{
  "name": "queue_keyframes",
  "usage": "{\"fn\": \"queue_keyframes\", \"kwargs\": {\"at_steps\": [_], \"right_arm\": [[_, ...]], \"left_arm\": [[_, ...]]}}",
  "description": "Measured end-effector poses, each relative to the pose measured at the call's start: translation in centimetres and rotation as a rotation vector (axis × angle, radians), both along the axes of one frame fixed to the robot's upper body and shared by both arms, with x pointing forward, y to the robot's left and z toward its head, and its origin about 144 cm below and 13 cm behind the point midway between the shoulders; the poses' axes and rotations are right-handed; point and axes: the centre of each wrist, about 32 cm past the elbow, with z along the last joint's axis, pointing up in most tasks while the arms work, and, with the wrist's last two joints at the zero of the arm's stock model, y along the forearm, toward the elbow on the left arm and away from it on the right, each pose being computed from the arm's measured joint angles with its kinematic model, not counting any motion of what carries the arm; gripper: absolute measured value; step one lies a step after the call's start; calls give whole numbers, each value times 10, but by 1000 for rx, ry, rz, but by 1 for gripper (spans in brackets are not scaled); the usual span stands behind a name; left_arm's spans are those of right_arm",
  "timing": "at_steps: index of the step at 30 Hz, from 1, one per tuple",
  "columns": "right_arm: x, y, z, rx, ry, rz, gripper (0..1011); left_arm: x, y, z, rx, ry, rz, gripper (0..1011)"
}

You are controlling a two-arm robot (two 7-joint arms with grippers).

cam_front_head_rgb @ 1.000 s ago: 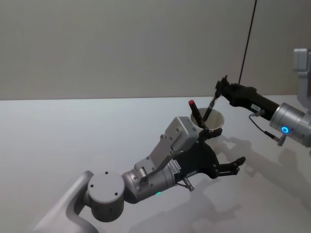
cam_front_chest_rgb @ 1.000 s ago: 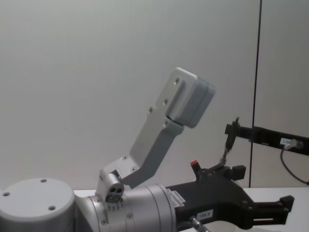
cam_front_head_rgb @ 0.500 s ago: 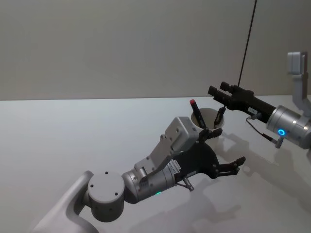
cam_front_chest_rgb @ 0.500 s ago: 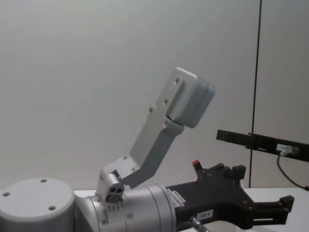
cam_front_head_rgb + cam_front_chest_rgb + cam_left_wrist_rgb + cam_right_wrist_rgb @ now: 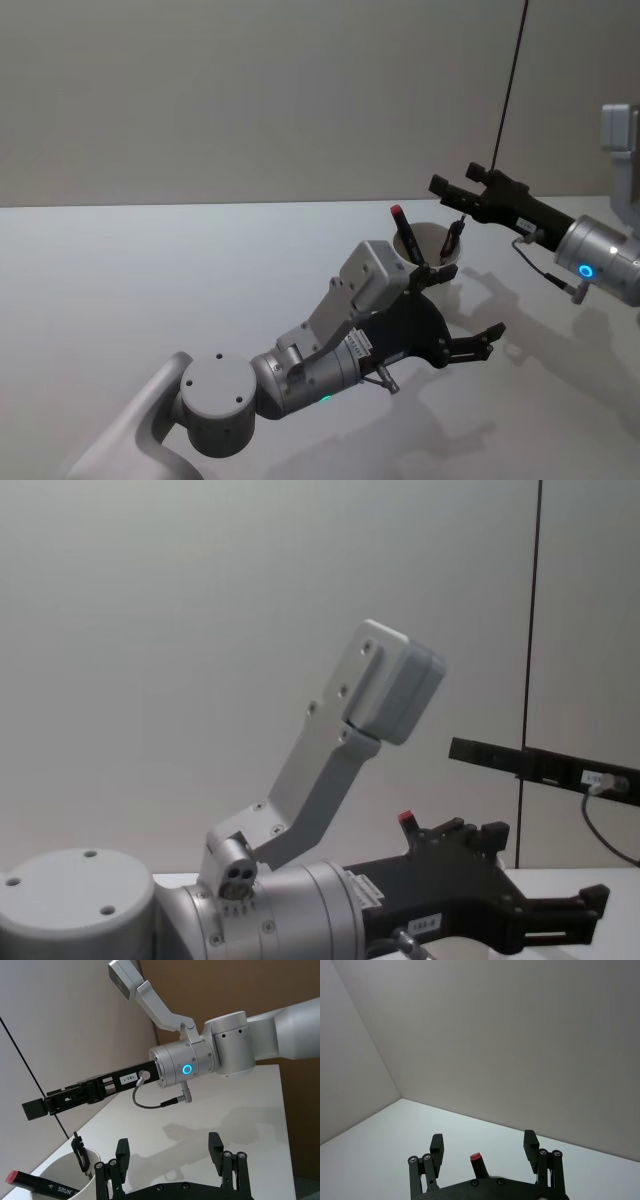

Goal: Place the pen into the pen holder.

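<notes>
pen holder (image 5: pixel 440 243) base: behind left tool (image 5: pixel 455 312) | pen (image 5: pixel 42 1186) lower end: inside cup

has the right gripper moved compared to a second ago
Yes. In the head view the right gripper was holding a pen over the white paper cup; now its open fingers sit level above the rim and that pen stands inside.

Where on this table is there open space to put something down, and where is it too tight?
The table is bare along the robot's left, from the wall down to the left arm's elbow. It is crowded around the pen holder: the left gripper sits open against its near side and the right gripper hangs open above it.
</notes>
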Motion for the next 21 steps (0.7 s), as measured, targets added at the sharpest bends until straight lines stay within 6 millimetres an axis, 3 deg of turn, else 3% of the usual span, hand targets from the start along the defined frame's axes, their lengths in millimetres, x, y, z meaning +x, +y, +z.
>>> {"fn": "queue_keyframes", "kwargs": {"at_steps": [21], "right_arm": [[-3,-2,2,11,-6,-2,1002]], "left_arm": [[0,0,0,0,0,0,1002]]}}
